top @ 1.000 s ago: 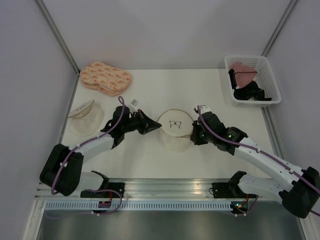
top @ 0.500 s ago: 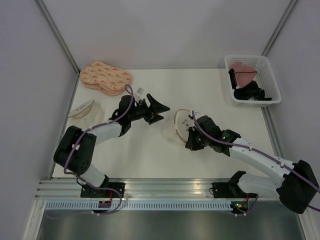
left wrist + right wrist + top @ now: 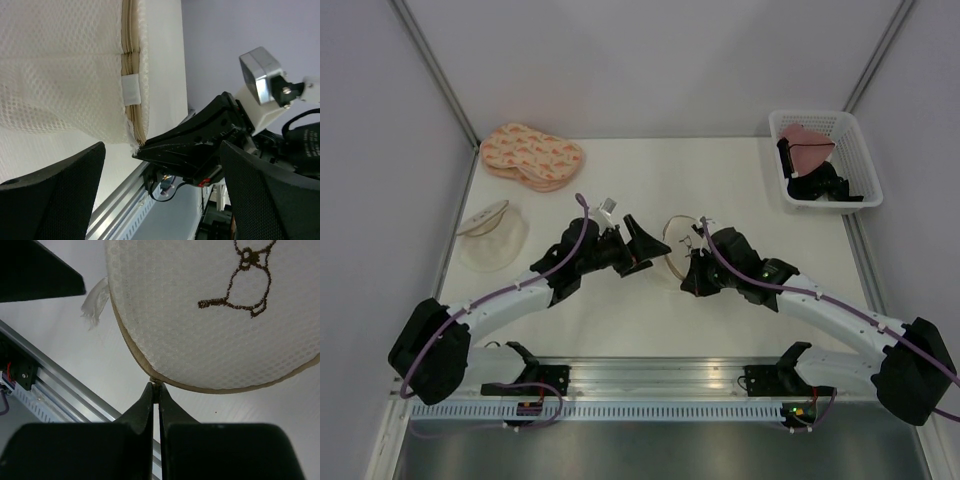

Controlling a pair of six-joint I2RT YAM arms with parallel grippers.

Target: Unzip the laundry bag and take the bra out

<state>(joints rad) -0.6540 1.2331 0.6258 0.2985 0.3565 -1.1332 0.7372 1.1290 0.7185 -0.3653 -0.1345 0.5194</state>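
Pinching the laundry bag (image 3: 200, 330) by its zip rim (image 3: 131, 342), low centre frame, my right gripper (image 3: 155, 390) is clamped shut. Left gripper (image 3: 162, 145) gapes empty, the bag toward upper left.

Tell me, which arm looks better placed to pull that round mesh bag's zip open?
Right, probably. The right gripper is shut on the tan zip rim of the laundry bag. The left gripper is open beside the bag, gripping nothing; it could hold the bag steady.

A robotics lab cell: white tabletop (image 3: 620, 320) boxed in by plain white panels (image 3: 650, 60), aluminium mounting rail (image 3: 660, 377) along its near edge.
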